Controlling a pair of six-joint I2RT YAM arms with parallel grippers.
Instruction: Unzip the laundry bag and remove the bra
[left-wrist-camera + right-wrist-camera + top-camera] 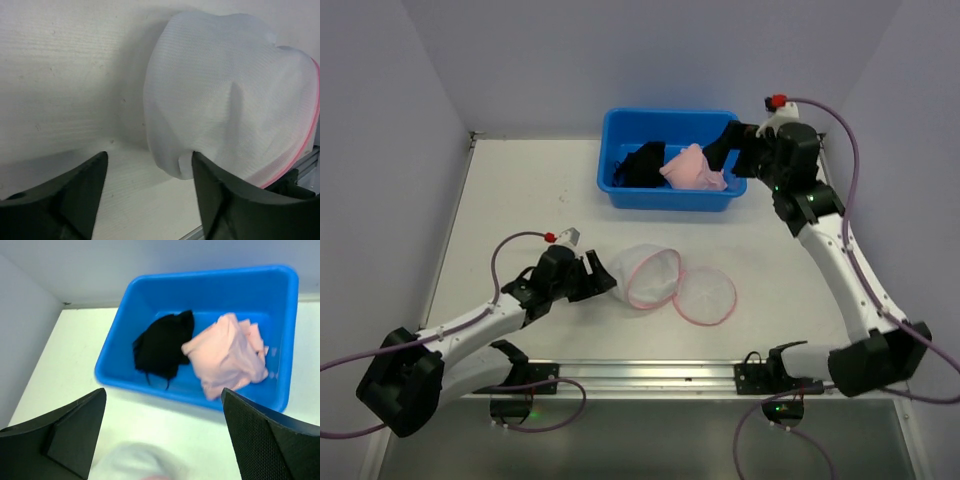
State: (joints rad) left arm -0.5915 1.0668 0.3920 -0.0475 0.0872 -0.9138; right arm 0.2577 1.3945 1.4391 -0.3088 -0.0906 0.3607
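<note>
From where I stand, the left claw sits low on the table, its jaws spread wide and gripping nothing. One finger just touches the mesh of the laundry bag. The bag lies on its side near the middle of the table, mouth gaping, its pink-trimmed round flap lying flat on the table at its right. It looks unzipped and empty to me, though the mesh hides little detail.

Farther back stands a blue tub holding a black garment on the left and a pink garment on the right. I cannot tell which is the bra. The right claw hangs above the tub's right end, jaws wide apart and empty.

I judge the removal essentially done. The next move calls for closing both claws and drawing both arms clear. Nothing is in the right arm's way.
</note>
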